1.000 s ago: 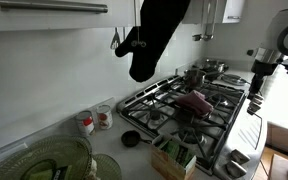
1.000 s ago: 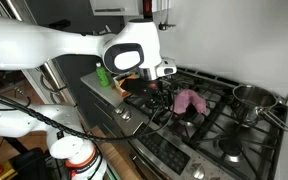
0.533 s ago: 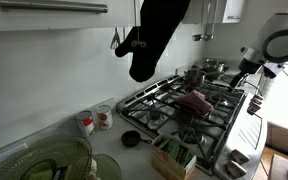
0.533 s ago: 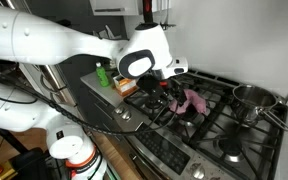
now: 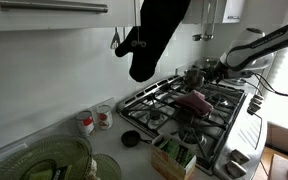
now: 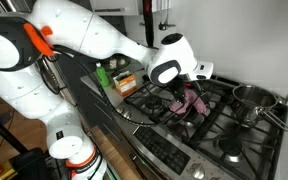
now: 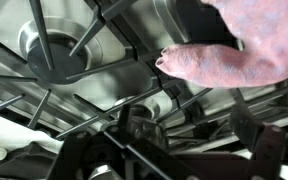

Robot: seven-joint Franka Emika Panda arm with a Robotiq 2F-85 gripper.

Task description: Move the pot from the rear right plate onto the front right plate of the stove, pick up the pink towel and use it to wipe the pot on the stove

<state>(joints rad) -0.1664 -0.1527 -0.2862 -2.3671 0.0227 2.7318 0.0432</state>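
A steel pot stands on a burner at the far end of the stove; it also shows in an exterior view. The pink towel lies crumpled on the grates in the middle of the stove, seen in both exterior views. In the wrist view the pink towel fills the upper right. My gripper hovers just above the towel, short of the pot. In the wrist view my gripper has its dark fingers spread over the grates with nothing between them.
The black stove grates and a round burner lie under the gripper. A box of green packets, a small black pan and tin cans sit on the counter beside the stove. A dark oven glove hangs above.
The arm has swung further over the stove. The gripper has moved from the stove's edge to just above the pink towel. The towel and the pot have not moved.
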